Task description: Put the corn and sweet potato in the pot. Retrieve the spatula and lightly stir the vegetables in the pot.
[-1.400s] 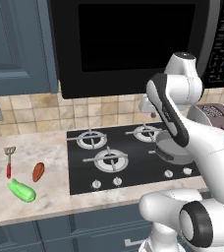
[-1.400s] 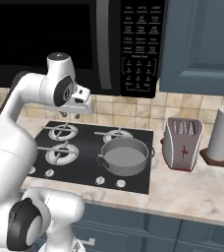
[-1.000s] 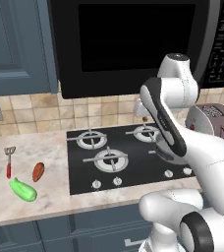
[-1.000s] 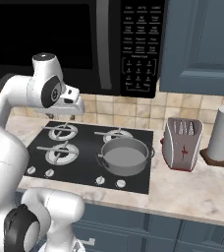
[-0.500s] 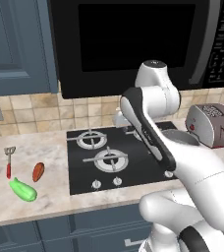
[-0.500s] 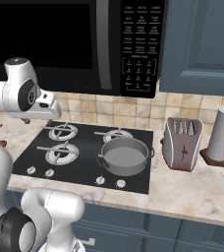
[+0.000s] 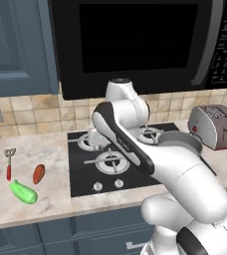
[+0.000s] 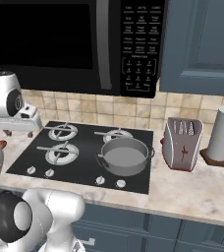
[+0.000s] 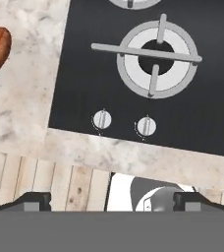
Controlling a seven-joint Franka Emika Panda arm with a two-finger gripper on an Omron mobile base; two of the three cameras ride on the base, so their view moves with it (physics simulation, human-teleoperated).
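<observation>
While the gripper [image 9: 112,199] is hanging wide open and empty above the stove's [image 9: 133,74] front-left burner, the corn [image 7: 23,192], sweet potato [image 7: 39,174] and spatula [image 7: 9,163] are lying on the counter [image 7: 46,199] left of it, and the pot [image 8: 124,155] is sitting on the front-right burner.

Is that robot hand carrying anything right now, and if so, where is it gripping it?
Nothing is held. The fingers stand wide apart with only stove and counter beneath them. The corn, sweet potato and spatula all lie on the counter.
</observation>
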